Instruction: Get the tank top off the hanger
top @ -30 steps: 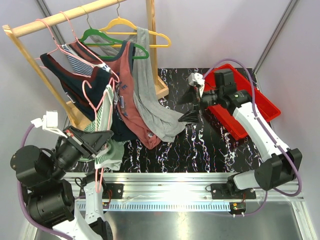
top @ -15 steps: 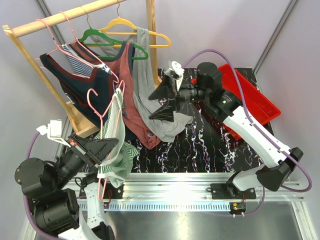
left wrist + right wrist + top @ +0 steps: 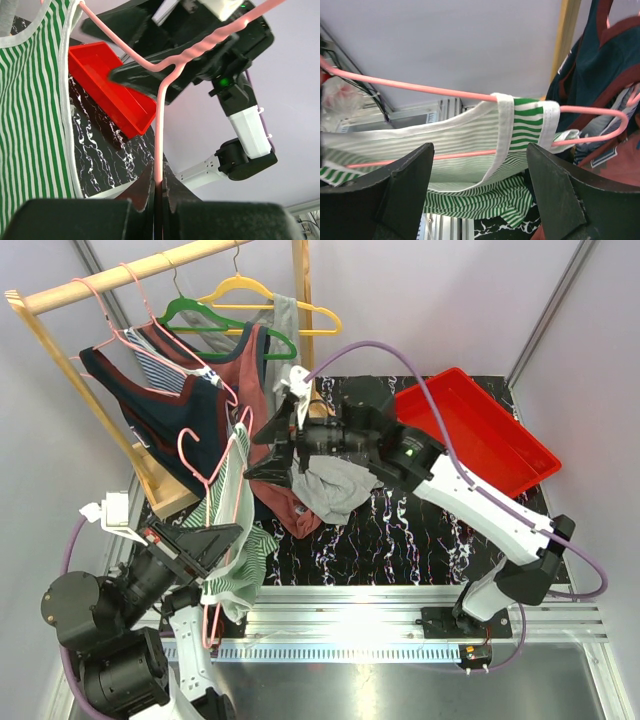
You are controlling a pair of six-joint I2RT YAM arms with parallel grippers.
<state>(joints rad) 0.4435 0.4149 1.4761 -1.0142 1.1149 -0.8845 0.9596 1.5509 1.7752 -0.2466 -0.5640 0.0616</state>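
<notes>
A green-and-white striped tank top [image 3: 235,525] hangs on a pink wire hanger [image 3: 200,465], held off the rack at the lower left. My left gripper [image 3: 159,189] is shut on the hanger's [image 3: 159,125] wire just below its twisted neck; the tank top [image 3: 35,100] drapes to its left. My right gripper [image 3: 262,450] is open and sits right beside the top's upper strap. In the right wrist view its fingers [image 3: 405,190] stand on either side of the tank top [image 3: 470,130], apart from it. A white-edged strap [image 3: 522,120] loops over the hanger [image 3: 420,89].
A wooden rack [image 3: 120,280] at the back left carries green and yellow hangers with a navy top [image 3: 150,410], a rust-red top [image 3: 258,420] and a grey one [image 3: 330,485]. A red bin [image 3: 470,430] sits at the right on the black marbled mat [image 3: 400,530].
My right arm swung left from the red bin to the striped tank top, its jaws narrowing slightly. My left gripper kept hold of the hanger and top, barely moving.
</notes>
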